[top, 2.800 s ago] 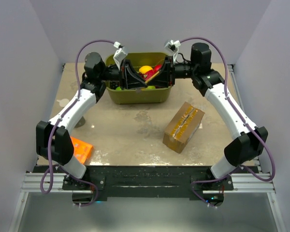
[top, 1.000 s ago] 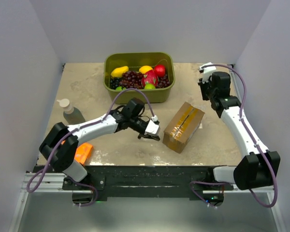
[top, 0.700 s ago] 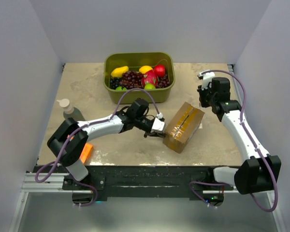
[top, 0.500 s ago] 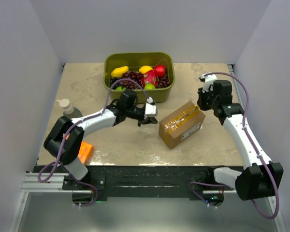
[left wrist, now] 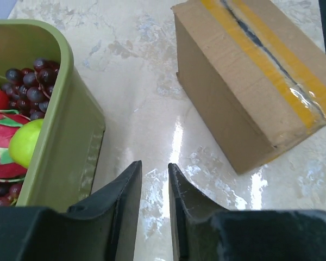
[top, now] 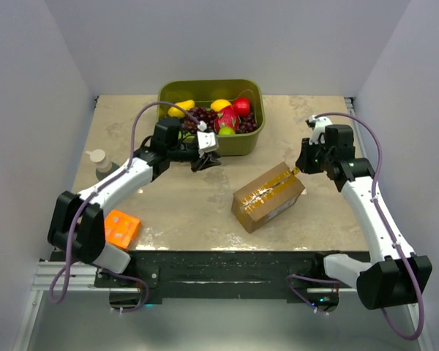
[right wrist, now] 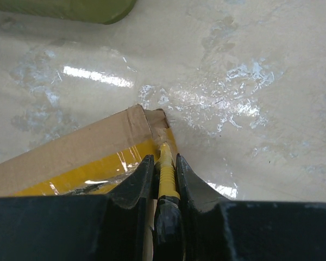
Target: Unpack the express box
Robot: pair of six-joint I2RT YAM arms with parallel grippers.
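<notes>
Just changed: L arm has backed off the brown cardboard express box w/ glossy yellow-tan tape along its top seam (top: 268, 199). The left gripper (left wrist: 154, 165) now sits by the front wall of the olive-green plastic bin of fruit (top: 238, 145), well apart from the box. Its jaws are parted only a crack, w/ nothing between them.

The right gripper (right wrist: 164, 157) is clamped on a slim yellow tool (right wrist: 164, 163) w/ a black base, prob a cutter. The tip is down at the box's far-right top corner, right where the tape strip ends. Touching or a hair above, can't tell.

Box lies flat on the beige stone-look table (top: 190, 205), mid-right, seam up, flaps closed.

Meaning for task: looks like positioning is still going on and R is lined up to slit the tape along the seam. Nothing unpacked yet. L wrist view shows a dark line down the tape centre; flap gap or an existing cut, can't tell.

Vs earlier frames:
- 2.8 s ago both grippers were over the bin and the box stood steeper on the diagonal, further right.
- 0.7 s ago L gripper was against the box's near-left end. The box has since swung flatter and slid a bit left and nearer.
- R gripper was hanging off beyond the box's far end and has since come in onto the corner.
- Flat orange box (top: 121, 227) at near-left is unmoved.
</notes>
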